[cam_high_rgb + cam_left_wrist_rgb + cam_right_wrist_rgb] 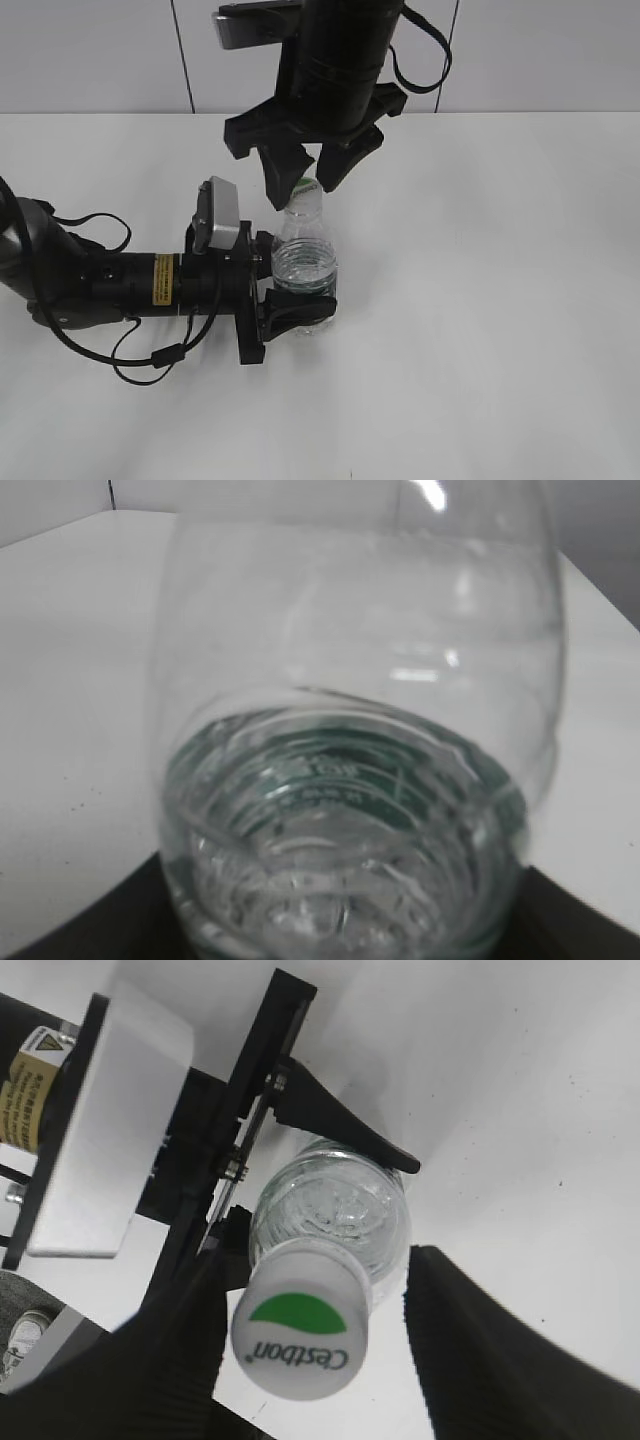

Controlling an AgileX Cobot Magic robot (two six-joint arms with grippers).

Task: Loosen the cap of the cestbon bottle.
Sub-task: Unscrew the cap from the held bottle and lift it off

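Observation:
The clear cestbon bottle (pixel 303 268) stands upright near the table's middle, partly filled with water. My left gripper (pixel 296 282) is shut on its lower body from the left; in the left wrist view the bottle (pixel 350 750) fills the frame, with the dark jaws (pixel 340 942) at its sides. The white cap (pixel 305 186) with its green patch sits on the neck. My right gripper (pixel 304 190) hangs above, open, one finger on each side of the cap. In the right wrist view the cap (pixel 300 1332) lies between the fingers (pixel 315 1360), nearer the left one, with a gap on the right.
The table (pixel 500 300) is plain white, with a white panelled wall (pixel 560 50) behind. The left arm lies low across the table's left side, its white wrist camera (pixel 218 213) just left of the bottle and also in the right wrist view (pixel 110 1130).

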